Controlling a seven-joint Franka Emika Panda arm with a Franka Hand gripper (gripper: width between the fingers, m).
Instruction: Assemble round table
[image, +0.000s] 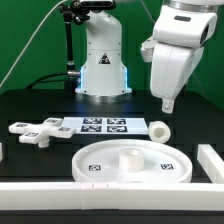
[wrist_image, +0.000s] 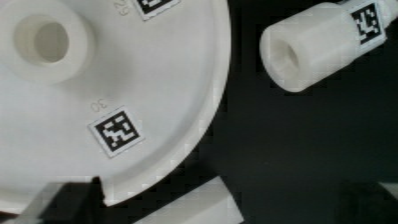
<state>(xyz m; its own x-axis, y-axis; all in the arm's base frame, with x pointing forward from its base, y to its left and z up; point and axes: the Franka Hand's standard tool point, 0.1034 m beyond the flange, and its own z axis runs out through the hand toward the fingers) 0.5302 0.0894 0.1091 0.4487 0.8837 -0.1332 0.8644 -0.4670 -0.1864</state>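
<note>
The large round disc lies flat at the front middle, with its central hub facing up. In the wrist view the disc fills one side, with the hub and a square tag showing. The short cylinder leg lies on its side behind the disc at the exterior view's right, and also shows in the wrist view. The cross-shaped foot lies at the exterior view's left. My gripper hangs well above the leg, open and empty.
The marker board lies between foot and leg. Long white bars edge the front and the exterior view's right; a piece of white bar shows by the disc's rim in the wrist view. The robot base stands behind.
</note>
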